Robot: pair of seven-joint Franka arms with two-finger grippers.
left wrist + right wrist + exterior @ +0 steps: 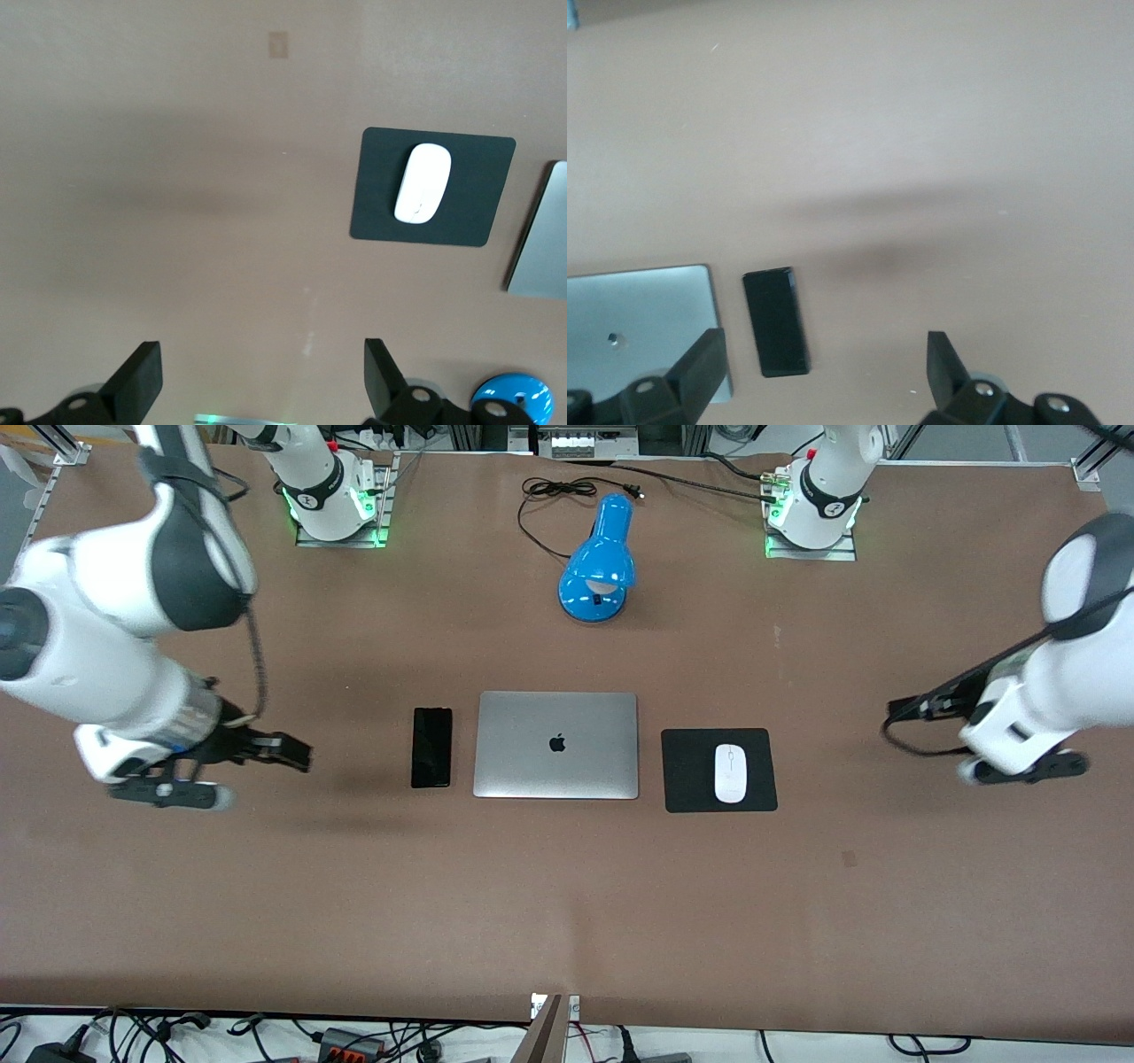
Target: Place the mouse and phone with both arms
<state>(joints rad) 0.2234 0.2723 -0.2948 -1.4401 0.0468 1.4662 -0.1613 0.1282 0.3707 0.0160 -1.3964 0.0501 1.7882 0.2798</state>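
My left gripper [257, 390] and right gripper [819, 376] hang spread over bare desk [567, 903]. The mouse [731, 772] lies on its black pad [687, 775]; the phone [431, 747] lies beside the laptop [556, 745].

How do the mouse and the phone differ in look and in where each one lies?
The mouse is white and oval; the phone is black, flat and rectangular. The mouse lies on a black pad toward the left arm's end of the closed laptop; the phone lies on the bare table toward the right arm's end. Both lie flat beside the laptop, untouched by either gripper.
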